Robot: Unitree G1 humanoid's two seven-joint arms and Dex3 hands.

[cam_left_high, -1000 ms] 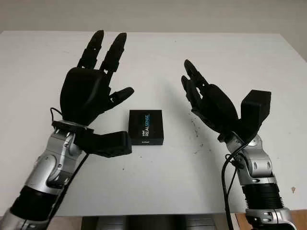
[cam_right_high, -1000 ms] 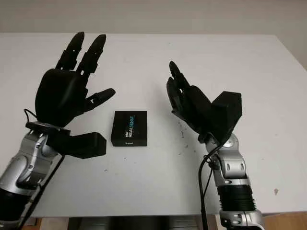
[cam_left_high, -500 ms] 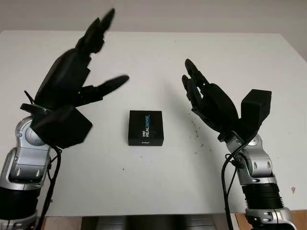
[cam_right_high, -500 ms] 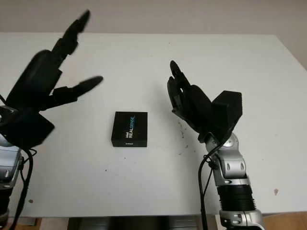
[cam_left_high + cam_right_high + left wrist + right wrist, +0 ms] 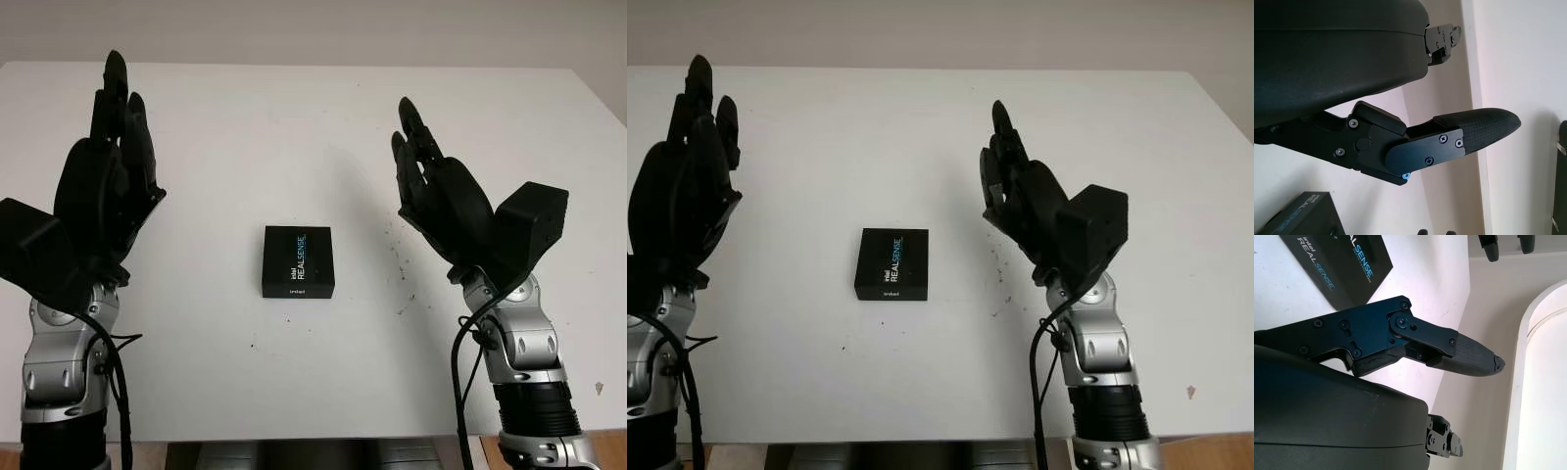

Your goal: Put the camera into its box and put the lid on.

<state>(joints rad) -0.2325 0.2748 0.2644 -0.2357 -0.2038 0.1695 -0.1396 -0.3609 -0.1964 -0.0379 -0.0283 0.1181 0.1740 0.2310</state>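
Left eye view: closed black box (image 5: 298,260) mid-table (image 5: 323,392), well off every edge, left hand (image 5: 103,206) and right hand (image 5: 443,201) raised wide, empty, flanking it apart.

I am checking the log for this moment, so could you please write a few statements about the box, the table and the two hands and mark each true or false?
1. The black box lies on the white table with its lid on. True.
2. The left hand grasps the box. False: it is open, raised above the table to the left of the box, apart from it.
3. The right hand is open and holds nothing. True.
4. The box sits between the two hands. True.
5. A camera lies on the table beside the box. False: none is to be seen there.
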